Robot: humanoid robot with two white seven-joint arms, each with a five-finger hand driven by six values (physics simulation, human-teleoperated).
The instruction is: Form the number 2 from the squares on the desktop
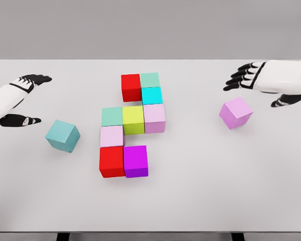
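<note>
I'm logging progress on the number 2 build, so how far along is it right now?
Done: nine cubes sit joined mid-table, from the red cube at top to the magenta cube at bottom. In hand: nothing; the left hand and right hand are both open. Left: the teal cube and the pink cube lie loose, apart from the figure, probably finishing the top and bottom rows.

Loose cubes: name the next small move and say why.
Probably lower the right hand onto the pink cube just below it. That cube and the teal cube lie apart from the block figure, and both hands are open, holding nothing.
</note>
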